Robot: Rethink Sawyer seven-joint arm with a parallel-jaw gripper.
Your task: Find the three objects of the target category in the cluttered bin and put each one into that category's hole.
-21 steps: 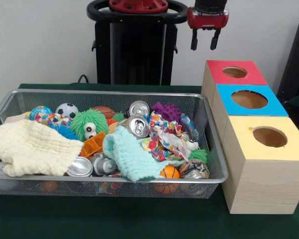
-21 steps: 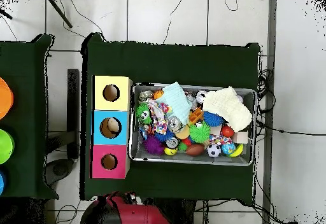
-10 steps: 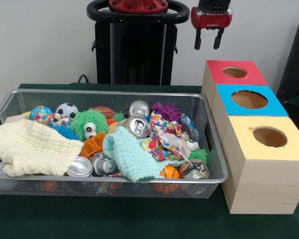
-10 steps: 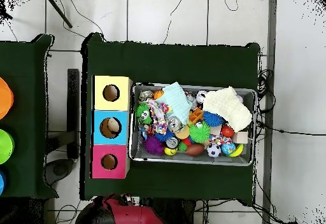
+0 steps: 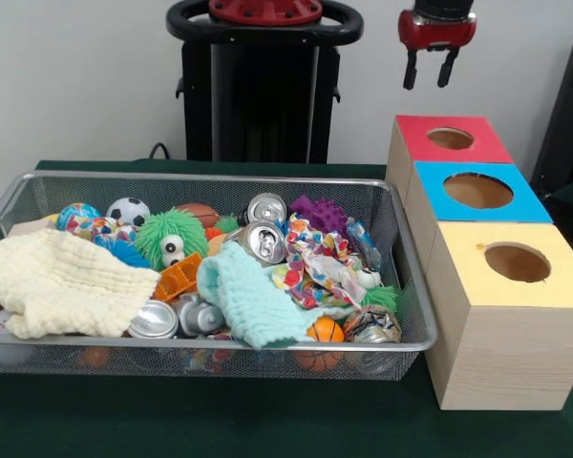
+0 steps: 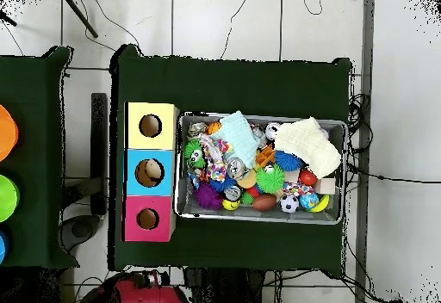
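Observation:
A wire bin holds a jumble of things: silver cans, a soccer ball, a green fuzzy toy, a purple spiky ball, a cream cloth and a mint cloth. To its right stand three wooden boxes with holes, topped red, blue and yellow. My gripper hangs high behind the red box, open and empty. In the overhead view the bin lies right of the boxes, and a pale object shows inside the blue box's hole.
A dark object stands at the right edge behind the boxes. In the overhead view a second green table at the left carries coloured round containers. The red arm base shows at the bottom edge.
My gripper has moved right and slightly up, from behind the red box's left corner to straight behind the box. In the overhead view the red arm has drawn down toward the bottom edge.

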